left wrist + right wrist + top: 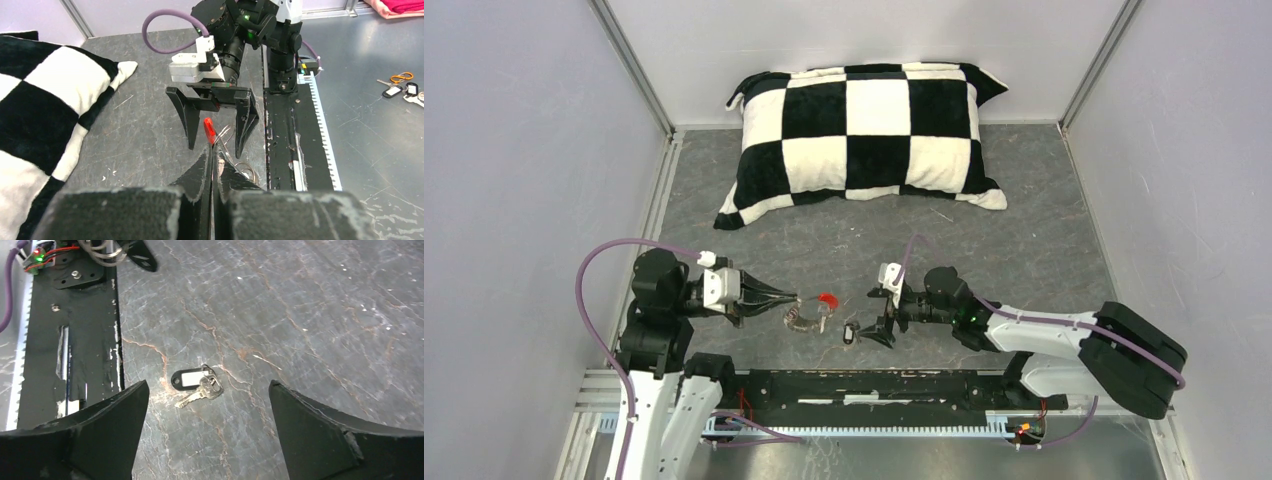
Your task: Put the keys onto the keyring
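Overhead: the keyring point(798, 319) sits in front of the left arm, its red sleeve point(827, 299) at the end nearer the right arm. The left jaws point at it, tips at the coil. From up here I can't tell whether the ring rests on the table point(1024, 230) or is held just off it.

Left wrist camera: this settles the grip better. The left jaws are closed tight, only a hairline between the tips, and thin silver wire runs out from that line. It looks pinched there, though the wire is too fine for me to be sure. The red sleeve stands just past the tips, tilted. Facing me are the right jaws, spread wide, one finger on each side of the sleeve and touching nothing.

Right wrist camera: the only clear look at the keys point(197, 385). A small bunch, a black tag with a pale label and a silver key beside it, lies flat on the table between the wide-open right jaws. Top left I catch a bit of the coil.

Only the left wrist camera shows a spare bunch of keys point(400, 90), off to the side past the black rail point(280, 135). Only the overhead shows the whole checked pillow point(864, 130) at the far end.
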Controlling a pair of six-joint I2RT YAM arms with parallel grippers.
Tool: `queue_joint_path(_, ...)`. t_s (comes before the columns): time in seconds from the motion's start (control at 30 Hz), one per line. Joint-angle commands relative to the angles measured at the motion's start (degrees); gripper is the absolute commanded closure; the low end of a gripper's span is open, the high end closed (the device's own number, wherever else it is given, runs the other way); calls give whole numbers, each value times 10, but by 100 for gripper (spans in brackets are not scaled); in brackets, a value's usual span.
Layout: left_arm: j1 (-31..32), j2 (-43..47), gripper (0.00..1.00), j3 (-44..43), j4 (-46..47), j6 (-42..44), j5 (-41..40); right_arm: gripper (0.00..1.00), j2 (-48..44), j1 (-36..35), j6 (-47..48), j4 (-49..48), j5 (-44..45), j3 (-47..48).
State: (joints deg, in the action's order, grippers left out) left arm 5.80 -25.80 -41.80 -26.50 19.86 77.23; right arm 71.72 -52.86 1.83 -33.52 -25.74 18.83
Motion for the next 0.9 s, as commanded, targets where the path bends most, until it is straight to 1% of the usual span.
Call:
queue_joint_path(0.0, -3, -20, 98, -22, 9, 14, 23, 2, -38, -1, -64, 50, 50, 9)
queue_joint_path(0.07, -2, -30, 98, -25, 9, 15, 27, 2, -41, -2, -91, 88, 46, 11)
queue_joint_path(0.13, -3, -39, 98, -26, 9, 16, 27, 2, -55, -3, -84, 119, 78, 13)
queue_joint_path(0.23, -3, -46, 98, -26, 9, 16, 31, 2, -64, -4, -67, 85, 99, 6)
queue_joint_path(0.4, -3, -46, 98, -37, 8, 13, 21, 2, -47, 0, -90, 28, 303, 16)
queue_joint_path(0.43, -3, -44, 98, -39, 7, 11, 20, 2, -39, 1, -97, 27, 317, 25)
queue_joint_path(0.5, -3, -38, 98, -41, 5, 4, 20, 2, -14, 2, -77, 31, 306, 44)
queue_joint_path(0.57, -2, -32, 98, -42, 5, -3, 21, 2, 20, 3, -24, 50, 277, 65)
queue_joint_path(0.67, -3, -30, 98, -40, 5, -12, 27, 3, 53, 3, 76, 68, 201, 77)
queue_joint_path(0.7, -3, -31, 98, -39, 5, -17, 27, 8, 53, 3, 122, 68, 175, 74)
queue_joint_path(0.73, -3, -31, 98, -39, 5, -20, 27, 11, 50, 4, 147, 65, 162, 68)
queue_joint_path(0.77, -3, -30, 98, -38, 5, -23, 26, 16, 49, 5, 180, 63, 156, 61)
queue_joint_path(0.87, -2, -29, 98, -36, 5, -23, 25, 19, 45, 14, 239, 77, 100, 58)
